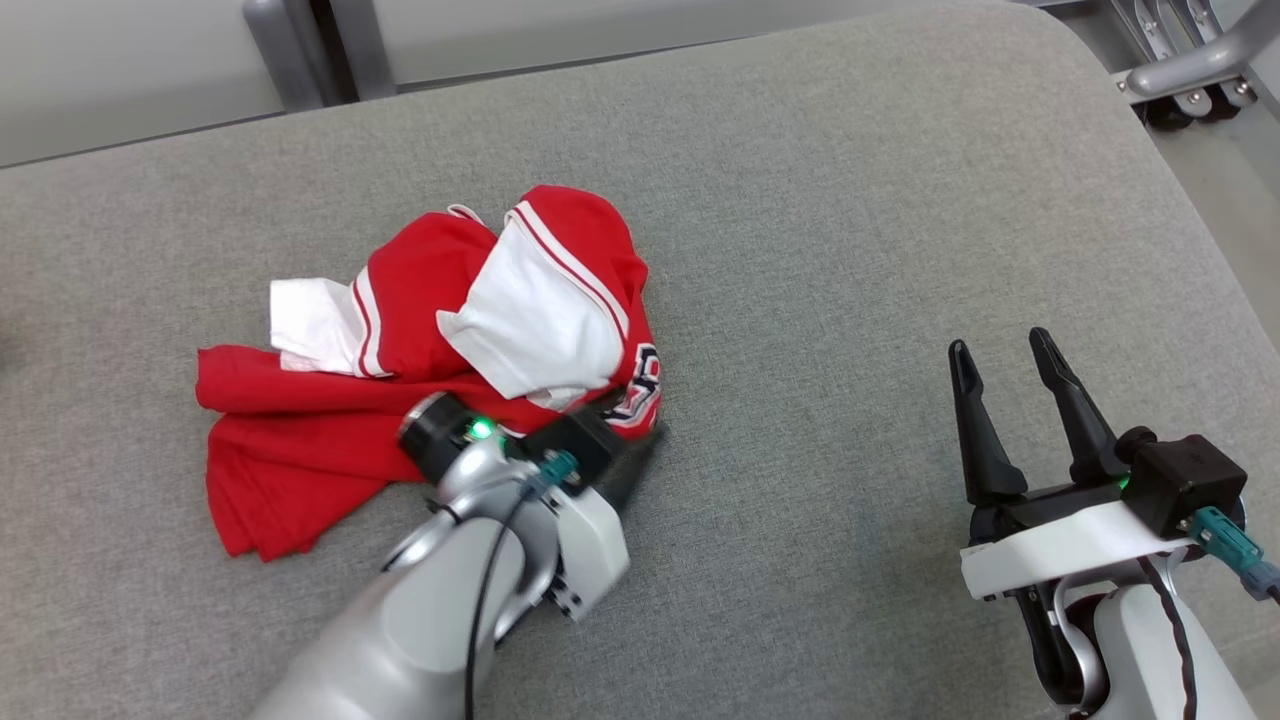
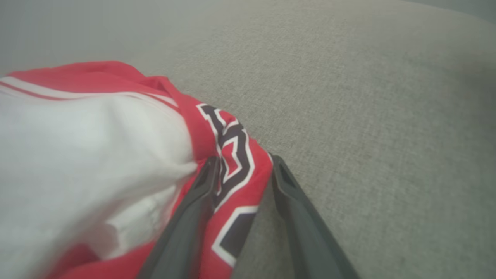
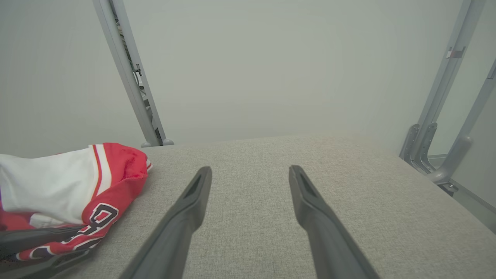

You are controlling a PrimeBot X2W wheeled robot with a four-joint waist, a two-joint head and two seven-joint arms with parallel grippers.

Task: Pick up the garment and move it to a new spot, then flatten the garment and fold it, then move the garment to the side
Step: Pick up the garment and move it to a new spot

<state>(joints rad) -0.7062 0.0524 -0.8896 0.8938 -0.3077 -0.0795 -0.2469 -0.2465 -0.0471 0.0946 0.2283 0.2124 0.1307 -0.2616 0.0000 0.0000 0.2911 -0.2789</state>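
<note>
Left of centre on the grey padded top point(image 1: 820, 200): the garment point(image 1: 420, 290), a red and white jersey, crumpled in a heap. Longer run roughly left to right, one red flap trailing toward the near left corner. Printed numeral sits on its right-hand hem.

Left gripper point(image 2: 241, 162) is at that hem, approaching from the near side. Fingers stand partly apart and straddle the numbered fold. Cloth lies against the left finger, and a strip of grey shows beside the right one. It looks loose rather than pinched, though the blurred wrist view makes this hard to confirm.

Right gripper point(image 1: 1000, 345) is over the near right part of the top, well apart from the heap. Jaws spread wide, nothing between them.

Judgement: the left arm is far nearer, with the cloth already between its jaws. The coming move turns on this hem. The right arm would need to cross bare top leftward to reach the heap.

Nothing stands between them. Metal frame legs point(image 1: 300, 50) are beyond the far edge, clear of the work.
</note>
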